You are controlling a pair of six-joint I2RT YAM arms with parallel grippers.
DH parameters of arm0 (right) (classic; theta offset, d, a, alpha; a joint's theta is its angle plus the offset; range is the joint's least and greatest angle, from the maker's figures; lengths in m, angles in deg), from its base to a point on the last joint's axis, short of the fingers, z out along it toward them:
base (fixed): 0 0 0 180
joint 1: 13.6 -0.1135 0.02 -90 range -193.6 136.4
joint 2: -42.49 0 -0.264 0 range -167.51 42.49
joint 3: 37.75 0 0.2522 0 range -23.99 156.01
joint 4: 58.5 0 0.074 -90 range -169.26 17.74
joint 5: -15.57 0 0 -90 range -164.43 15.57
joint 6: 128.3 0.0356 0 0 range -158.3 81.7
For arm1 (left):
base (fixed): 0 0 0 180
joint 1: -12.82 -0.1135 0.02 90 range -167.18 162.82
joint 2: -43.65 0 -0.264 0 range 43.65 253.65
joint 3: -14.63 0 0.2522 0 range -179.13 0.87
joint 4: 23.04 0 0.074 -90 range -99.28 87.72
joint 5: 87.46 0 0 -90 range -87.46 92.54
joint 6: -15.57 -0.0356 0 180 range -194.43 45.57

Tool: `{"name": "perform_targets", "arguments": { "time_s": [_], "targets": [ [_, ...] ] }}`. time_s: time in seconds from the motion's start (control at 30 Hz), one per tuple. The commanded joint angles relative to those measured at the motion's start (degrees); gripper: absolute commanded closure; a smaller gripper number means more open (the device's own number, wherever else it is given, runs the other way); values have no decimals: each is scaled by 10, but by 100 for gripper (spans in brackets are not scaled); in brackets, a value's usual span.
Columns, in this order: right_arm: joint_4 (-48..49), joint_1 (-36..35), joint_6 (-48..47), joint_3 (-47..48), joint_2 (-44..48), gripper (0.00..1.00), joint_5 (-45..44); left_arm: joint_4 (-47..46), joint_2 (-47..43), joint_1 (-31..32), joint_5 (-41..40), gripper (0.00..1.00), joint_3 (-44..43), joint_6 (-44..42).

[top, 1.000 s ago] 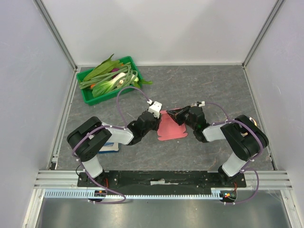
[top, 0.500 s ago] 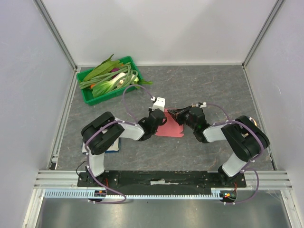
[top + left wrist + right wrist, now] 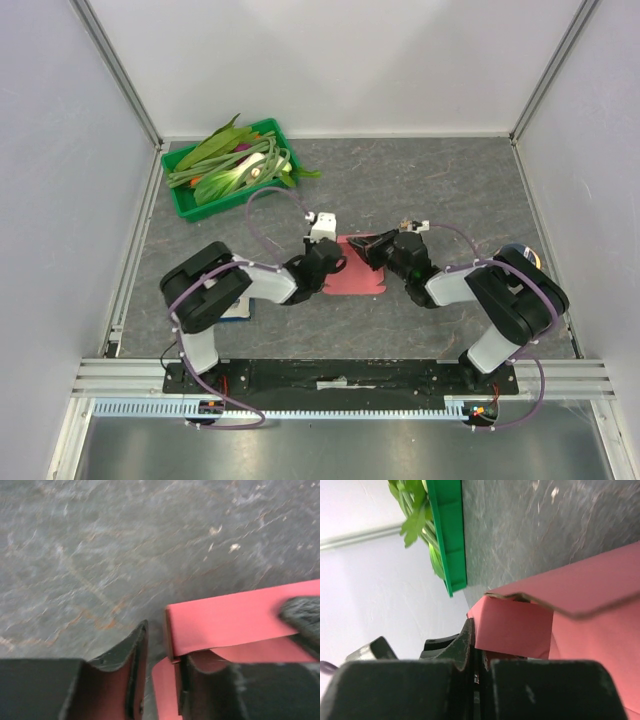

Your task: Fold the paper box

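The pink-red paper box point(image 3: 358, 279) lies flat on the grey table between my two arms, with one flap standing up at its far edge. My right gripper point(image 3: 373, 248) is shut on that raised flap; in the right wrist view its jaws point(image 3: 480, 650) pinch the flap's lower edge point(image 3: 515, 630). My left gripper point(image 3: 333, 262) sits at the sheet's left edge. In the left wrist view it point(image 3: 162, 645) is open by a narrow gap. The end of a folded pink strip point(image 3: 225, 622) rests against its right finger point(image 3: 192, 680), and the left finger point(image 3: 132, 665) is clear of the strip.
A green tray point(image 3: 183, 203) of leafy vegetables stands at the back left, and its wall point(image 3: 447, 540) shows in the right wrist view. A white-and-blue booklet point(image 3: 234, 309) lies under the left arm. White walls enclose the table on three sides.
The left gripper closed at the sheet's left edge, then opened a little and drew slightly back to the left. The right gripper stayed shut on the flap, and the sheet shifted a little left.
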Motion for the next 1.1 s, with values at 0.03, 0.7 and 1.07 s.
{"name": "perform_targets", "arguments": {
  "time_s": [0.03,0.7,1.07],
  "targets": [
    [-27,-1,-36,-16,-2,100,36,-126,-99,-29,145,56,111,-71],
    [-35,9,-43,1,-6,100,52,-29,-303,-82,224,68,252,-53],
    [-37,10,-45,6,-8,100,54,-18,-230,-128,373,53,162,-155]
  ]
}}
